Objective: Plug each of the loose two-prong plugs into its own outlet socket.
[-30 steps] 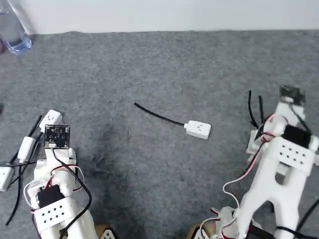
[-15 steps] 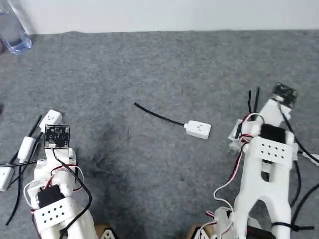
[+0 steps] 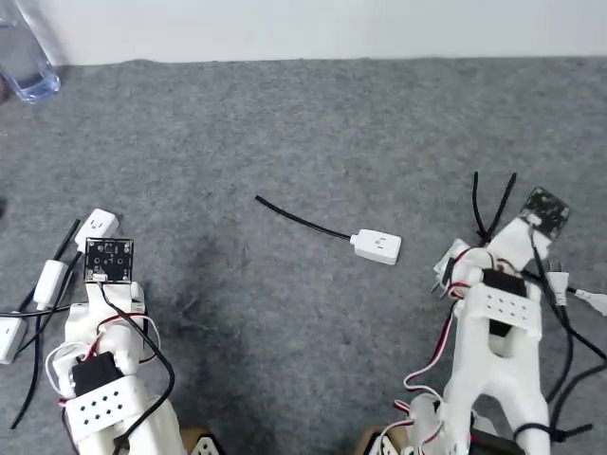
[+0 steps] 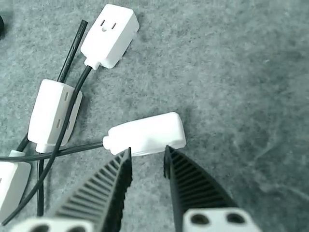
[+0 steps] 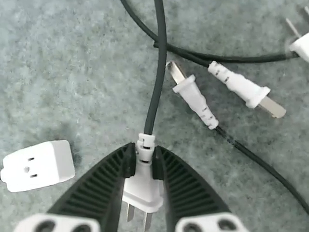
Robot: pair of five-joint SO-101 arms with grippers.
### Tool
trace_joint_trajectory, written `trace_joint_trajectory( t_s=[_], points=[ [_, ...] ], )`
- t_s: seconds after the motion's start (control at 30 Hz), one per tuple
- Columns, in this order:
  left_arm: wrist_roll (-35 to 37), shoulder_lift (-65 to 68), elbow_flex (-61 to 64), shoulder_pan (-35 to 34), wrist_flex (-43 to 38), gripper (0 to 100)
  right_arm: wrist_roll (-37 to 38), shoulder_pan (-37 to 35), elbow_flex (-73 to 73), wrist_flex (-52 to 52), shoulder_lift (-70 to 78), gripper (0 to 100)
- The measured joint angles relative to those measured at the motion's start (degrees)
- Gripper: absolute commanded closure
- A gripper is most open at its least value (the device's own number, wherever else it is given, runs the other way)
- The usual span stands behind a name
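The right end effector (image 5: 143,159) is clamped on a white two-prong plug (image 5: 143,186) with a black cord, hidden beneath its arm at the high view's lower right. The left end effector (image 4: 147,153) has its fingers slightly apart just beside a white rectangular outlet socket (image 4: 145,134) on the grey felt desk (image 3: 285,123). Another white socket block (image 3: 8,338) is cut off at the left edge.
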Motion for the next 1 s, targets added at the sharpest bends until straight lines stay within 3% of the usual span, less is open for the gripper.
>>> trace_joint_trajectory(
  t_s=[0.13,0.2,0.4,0.6,0.77,0.87,1.0],
  points=[
    [0.0,0.0,0.0,0.0,0.0,89,0.0,0.4,0.3,-0.1,0.0,61.5],
    [0.0,0.0,0.0,0.0,0.0,89,0.0,0.4,0.3,0.5,0.0,55.5],
    [0.0,0.0,0.0,0.0,0.0,89,4.0,0.4,0.3,3.4,-3.8,61.1],
    [0.0,0.0,0.0,1.2,0.0,89,8.1,0.4,-5.5,13.6,-16.7,65.4],
    [0.0,0.0,-1.5,11.9,0.0,89,6.8,0.2,-1.1,14.7,-29.0,65.5],
    [0.0,0.0,-5.4,20.0,-2.1,89,5.3,0.3,8.4,8.1,-33.8,65.6],
    [0.2,0.0,-6.1,29.5,-11.5,89,5.0,0.4,20.6,-2.3,-38.9,65.6]
  ],
)
